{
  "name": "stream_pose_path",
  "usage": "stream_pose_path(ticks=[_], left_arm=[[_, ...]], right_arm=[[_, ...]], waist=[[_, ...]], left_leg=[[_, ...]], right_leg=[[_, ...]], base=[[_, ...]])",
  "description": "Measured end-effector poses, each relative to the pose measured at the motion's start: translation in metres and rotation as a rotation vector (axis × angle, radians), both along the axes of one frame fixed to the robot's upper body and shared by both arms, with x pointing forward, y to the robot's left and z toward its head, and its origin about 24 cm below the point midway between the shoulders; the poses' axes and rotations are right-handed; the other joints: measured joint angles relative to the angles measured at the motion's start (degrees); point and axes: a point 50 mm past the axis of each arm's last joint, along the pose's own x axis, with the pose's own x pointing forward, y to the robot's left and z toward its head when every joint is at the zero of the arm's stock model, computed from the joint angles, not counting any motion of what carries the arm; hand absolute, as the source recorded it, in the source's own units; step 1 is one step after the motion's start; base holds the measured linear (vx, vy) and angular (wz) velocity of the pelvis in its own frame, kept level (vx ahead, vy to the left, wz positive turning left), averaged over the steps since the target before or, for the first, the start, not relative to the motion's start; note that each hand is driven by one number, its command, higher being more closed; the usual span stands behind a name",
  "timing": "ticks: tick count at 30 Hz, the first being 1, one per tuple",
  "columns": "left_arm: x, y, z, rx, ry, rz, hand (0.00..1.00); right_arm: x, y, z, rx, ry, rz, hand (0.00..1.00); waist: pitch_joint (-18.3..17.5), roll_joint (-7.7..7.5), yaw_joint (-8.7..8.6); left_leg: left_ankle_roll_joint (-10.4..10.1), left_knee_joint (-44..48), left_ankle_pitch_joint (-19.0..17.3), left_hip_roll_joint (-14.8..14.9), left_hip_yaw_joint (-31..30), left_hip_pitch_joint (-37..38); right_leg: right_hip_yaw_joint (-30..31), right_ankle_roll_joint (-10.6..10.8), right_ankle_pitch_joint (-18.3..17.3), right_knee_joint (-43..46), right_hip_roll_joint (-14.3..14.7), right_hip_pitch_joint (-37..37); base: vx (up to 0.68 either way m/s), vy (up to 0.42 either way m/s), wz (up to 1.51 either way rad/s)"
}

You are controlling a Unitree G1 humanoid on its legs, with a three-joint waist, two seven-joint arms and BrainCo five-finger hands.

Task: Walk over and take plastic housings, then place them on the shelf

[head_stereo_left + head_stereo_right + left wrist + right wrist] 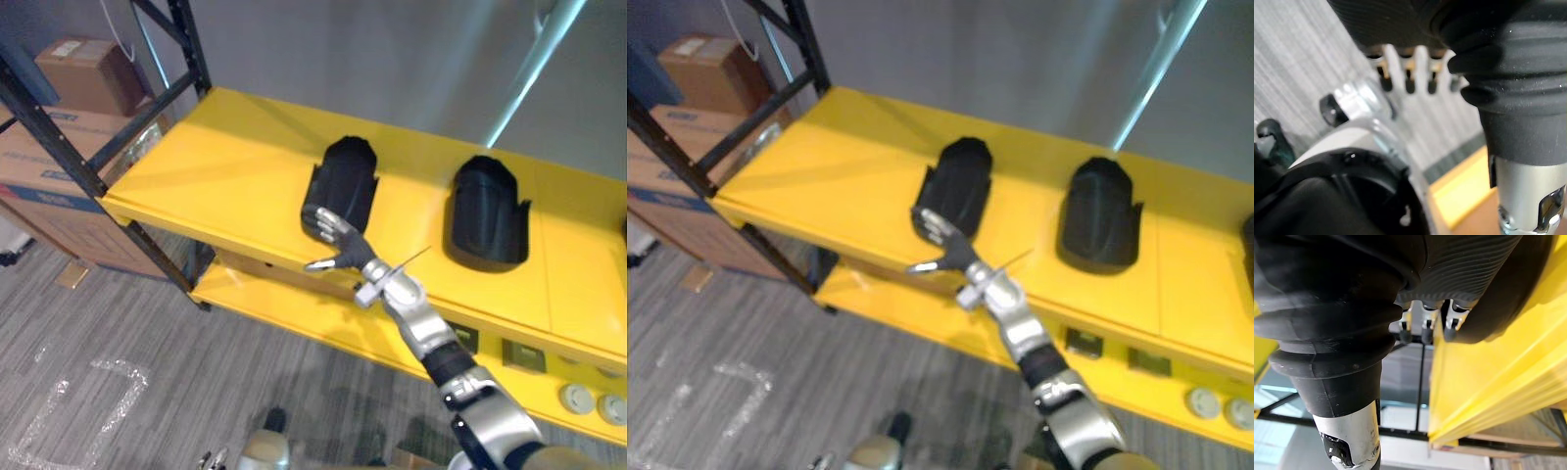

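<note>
Three black moulded plastic housings [345, 181] [485, 211] already sit on the yellow metal shelf [216, 166]. The right hand [336, 238] rests loose-fingered against the left one, not gripping. The left hand [1420, 63] hangs relaxed and empty. Placing looks nearly done.

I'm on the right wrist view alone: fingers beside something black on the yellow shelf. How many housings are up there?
Observer: Three black plastic housings lie on the yellow shelf: the left housing at your right hand, the other two apart from it.
Operator: Is the thumb on it?
Observer: No, the thumb points sideways along the shelf's front edge, off the housing.
Operator: Left hand?
Observer: The left hand hangs over the grey floor, fingers relaxed, empty.
</note>
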Motion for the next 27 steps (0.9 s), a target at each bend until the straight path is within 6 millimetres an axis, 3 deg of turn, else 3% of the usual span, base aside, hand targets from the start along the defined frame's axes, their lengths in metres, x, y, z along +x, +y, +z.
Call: stream_pose_path(ticks=[5,12,23,27], left_arm=[[-0.001,0.000,0.000,0.001,0.003,0.000,0.00],[0.002,0.000,0.001,0.003,-0.002,-0.002,0.00],[0.006,0.000,0.002,0.010,-0.021,-0.011,0.00],[0.006,0.000,0.002,0.010,-0.023,-0.011,0.00]], right_arm=[[0.003,0.002,-0.005,-0.035,0.020,0.004,0.00],[0.010,0.003,0.003,-0.058,-0.017,-0.029,0.00],[0.022,-0.006,0.011,-0.048,-0.069,-0.185,0.00],[0.025,-0.007,0.021,-0.023,-0.107,-0.188,0.00]], waist=[[0.06,0.04,0.40],[2.68,0.40,0.46],[2.99,0.45,0.97],[4.87,0.84,1.04]], left_leg=[[0.04,-0.03,0.03,-0.14,-0.10,0.08],[0.06,-0.18,0.12,-0.18,-0.14,0.72],[0.01,-0.95,0.65,-0.30,-0.55,0.73],[0.02,-0.91,0.91,-0.30,-0.77,0.67]], right_leg=[[-0.10,0.05,0.03,0.00,-0.12,0.18],[-0.24,0.15,0.09,-0.03,-0.13,0.72],[-0.57,0.25,0.15,-0.17,-0.18,0.66],[-0.61,0.28,0.17,-0.05,-0.18,0.65]], base=[[0.00,0.000,0.00],[0.00,0.000,0.00],[0.00,-0.001,0.02],[0.00,0.000,0.02]])
